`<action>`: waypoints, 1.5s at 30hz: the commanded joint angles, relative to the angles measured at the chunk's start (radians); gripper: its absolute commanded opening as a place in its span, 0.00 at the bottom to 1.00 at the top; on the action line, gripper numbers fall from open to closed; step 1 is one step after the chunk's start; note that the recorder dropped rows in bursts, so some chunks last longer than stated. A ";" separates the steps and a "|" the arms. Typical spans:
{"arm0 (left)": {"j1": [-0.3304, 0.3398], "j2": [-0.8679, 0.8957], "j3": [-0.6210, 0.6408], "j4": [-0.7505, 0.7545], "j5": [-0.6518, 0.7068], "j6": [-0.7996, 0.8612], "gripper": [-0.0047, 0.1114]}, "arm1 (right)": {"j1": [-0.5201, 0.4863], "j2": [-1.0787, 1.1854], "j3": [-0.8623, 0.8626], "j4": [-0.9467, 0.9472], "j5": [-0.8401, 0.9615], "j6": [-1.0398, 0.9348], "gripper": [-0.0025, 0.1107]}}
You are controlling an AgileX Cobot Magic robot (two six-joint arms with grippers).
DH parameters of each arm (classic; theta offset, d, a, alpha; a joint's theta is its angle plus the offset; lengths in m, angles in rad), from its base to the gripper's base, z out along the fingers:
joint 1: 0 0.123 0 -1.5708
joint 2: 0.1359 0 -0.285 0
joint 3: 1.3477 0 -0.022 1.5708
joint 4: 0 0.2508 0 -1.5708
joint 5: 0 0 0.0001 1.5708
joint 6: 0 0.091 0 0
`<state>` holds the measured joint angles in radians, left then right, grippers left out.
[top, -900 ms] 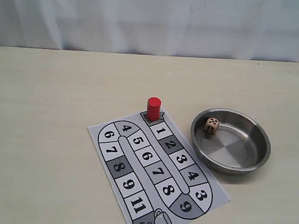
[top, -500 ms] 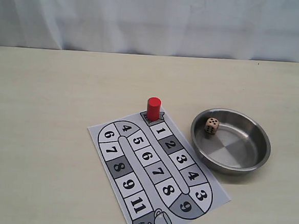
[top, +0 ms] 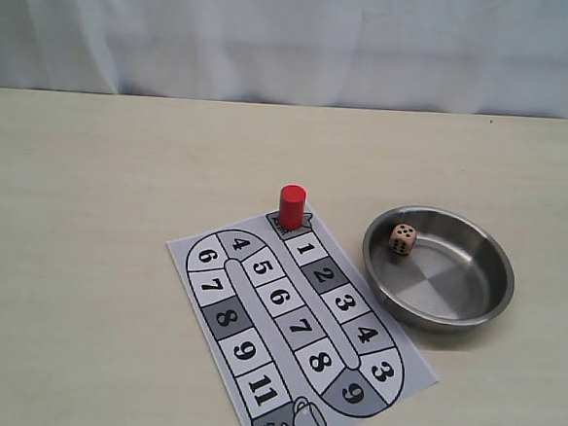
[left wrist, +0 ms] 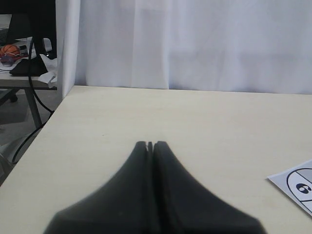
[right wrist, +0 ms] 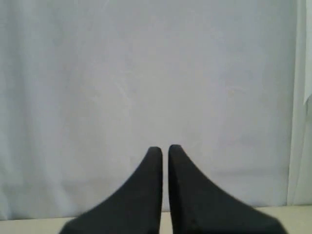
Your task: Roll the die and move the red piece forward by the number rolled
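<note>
The red piece (top: 291, 206) stands upright on the start square at the far end of the paper board (top: 219, 340), just beyond square 1. The die (top: 403, 238) lies inside the steel bowl (top: 498, 296), near its left wall, with several pips showing on top. Neither arm shows in the exterior view. My left gripper (left wrist: 150, 144) hovers over bare table with its fingers pressed together and nothing in them. My right gripper (right wrist: 165, 148) faces the white curtain, its fingers nearly touching with only a thin slit between, holding nothing.
The board's numbered track runs toward the near table edge, and one corner of the board (left wrist: 300, 187) shows in the left wrist view. A white curtain (top: 296, 38) hangs behind the table. Off the table's left edge (left wrist: 34, 141) stand another desk and cables.
</note>
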<state>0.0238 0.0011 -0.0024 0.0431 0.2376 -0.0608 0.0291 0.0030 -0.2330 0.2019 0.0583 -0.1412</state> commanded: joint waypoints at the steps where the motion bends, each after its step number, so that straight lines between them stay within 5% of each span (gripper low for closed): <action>1: 0.000 -0.001 0.002 -0.001 -0.004 -0.004 0.04 | -0.004 -0.003 -0.165 -0.018 0.179 0.004 0.06; 14: 0.000 -0.001 0.002 0.001 -0.008 -0.004 0.04 | -0.004 0.416 -0.469 -0.031 0.400 -0.003 0.07; 22: 0.000 -0.001 0.002 0.001 -0.008 -0.004 0.04 | 0.102 0.877 -0.520 0.011 0.391 -0.258 0.48; 24: 0.000 -0.001 0.002 0.001 -0.008 -0.004 0.04 | 0.126 0.950 -0.542 0.011 0.389 -0.260 0.51; 45: 0.000 -0.001 0.002 -0.001 -0.005 -0.004 0.04 | 0.136 1.752 -0.766 0.027 0.314 -0.157 0.54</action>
<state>0.0238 0.0011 -0.0024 0.0431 0.2376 -0.0608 0.1629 1.7175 -0.9599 0.2226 0.3331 -0.3133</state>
